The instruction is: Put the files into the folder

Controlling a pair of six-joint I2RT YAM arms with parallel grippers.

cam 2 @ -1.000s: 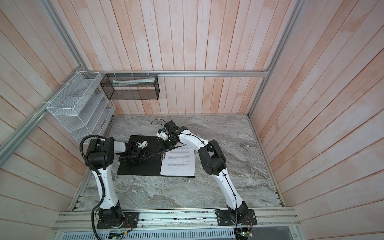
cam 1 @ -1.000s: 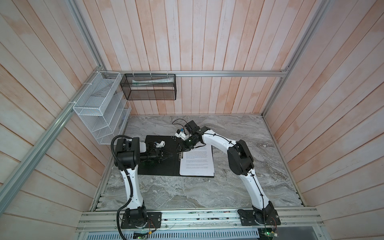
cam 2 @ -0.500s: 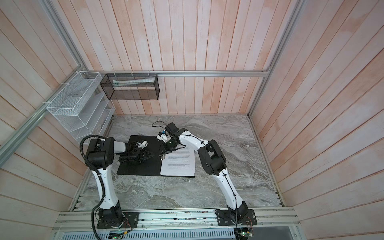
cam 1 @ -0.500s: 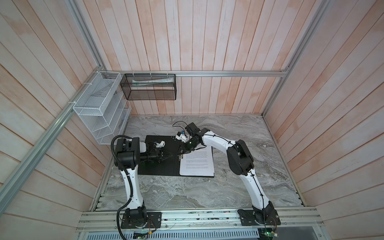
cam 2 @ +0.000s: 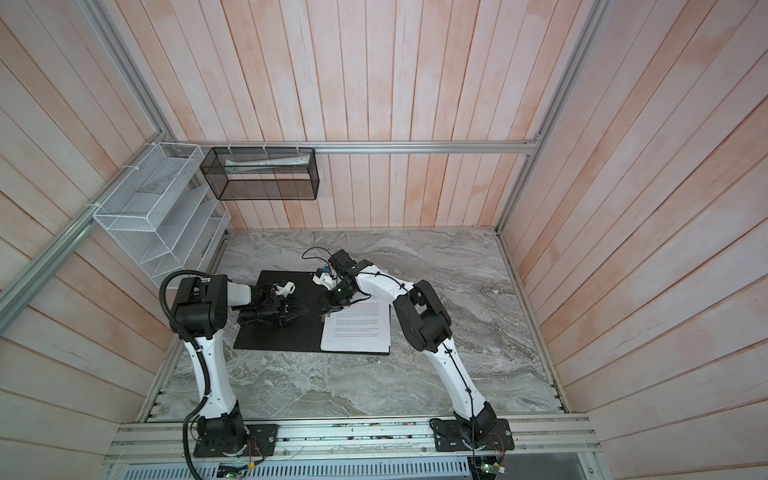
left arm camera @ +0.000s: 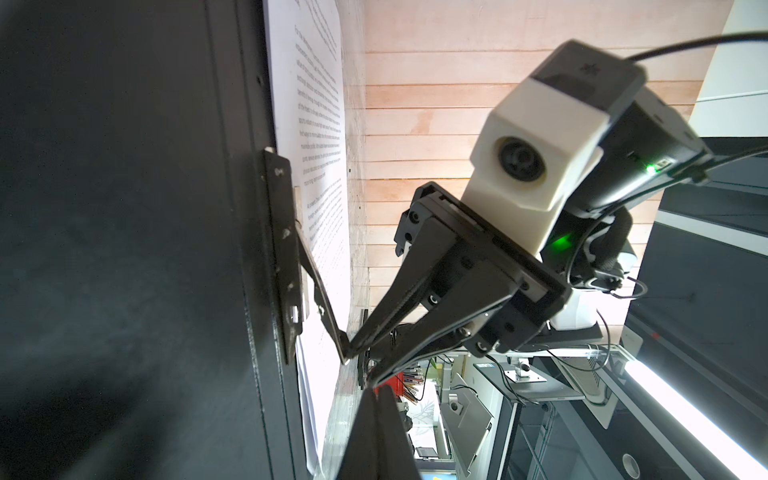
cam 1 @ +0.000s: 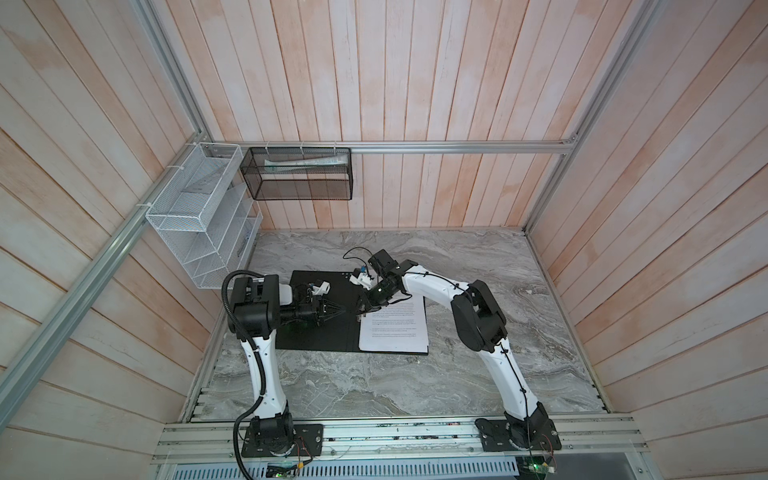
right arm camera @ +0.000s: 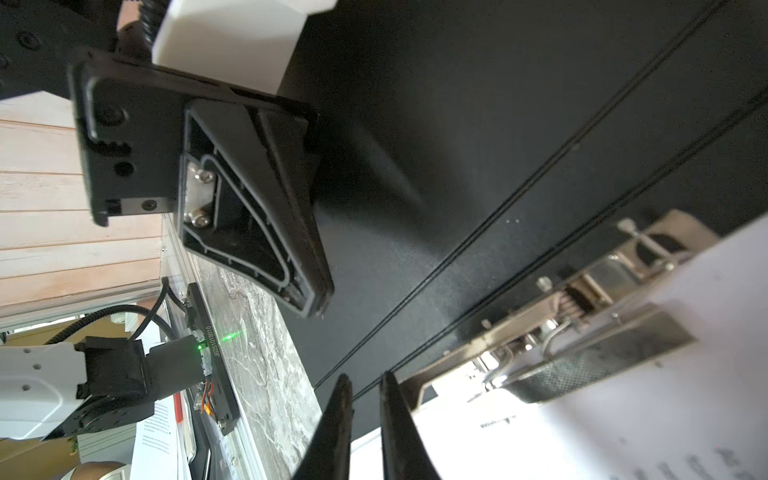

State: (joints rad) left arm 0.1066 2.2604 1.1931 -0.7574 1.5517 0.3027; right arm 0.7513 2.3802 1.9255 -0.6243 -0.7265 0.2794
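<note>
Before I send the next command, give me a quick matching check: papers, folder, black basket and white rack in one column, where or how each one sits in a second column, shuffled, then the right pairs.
Things:
1. papers
2. folder
3. black basket
4. white rack

Places or states:
A. hangs on the back wall
B. lies open and flat, black inside facing up
C. hangs on the left wall
D. lie on the folder's right half

Pairs: 1-D, 2-B, 3-A, 4-C

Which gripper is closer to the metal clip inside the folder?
The right gripper. Its jaws sit at the tip of the clip's raised lever. The left gripper is apart from it, over the folder's bare black half, pointing toward the clip.
</note>
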